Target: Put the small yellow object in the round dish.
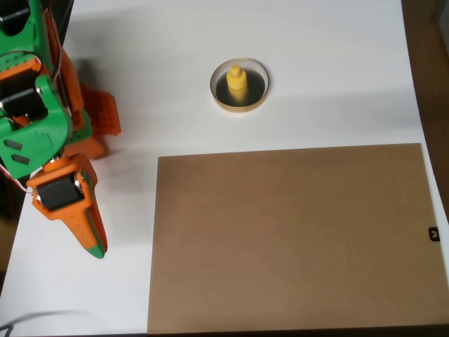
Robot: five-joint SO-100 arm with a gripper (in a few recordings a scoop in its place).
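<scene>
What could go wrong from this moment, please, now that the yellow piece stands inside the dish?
1. The small yellow object stands upright in the round dish, narrow knob up; a bump to the light dish might topple it or knock it out.
2. The claw rests at the left of the white table, away from the dish. A wide swing across could still sweep the dish aside.
3. The dish sits near the brown board; pushed, it may catch on that edge.

You have a white table (pixel 280 42) under everything, and a large brown rectangular board (pixel 295 235) lying flat on its near right part, with one small dark tag (pixel 434 234) at the board's right edge.
</scene>
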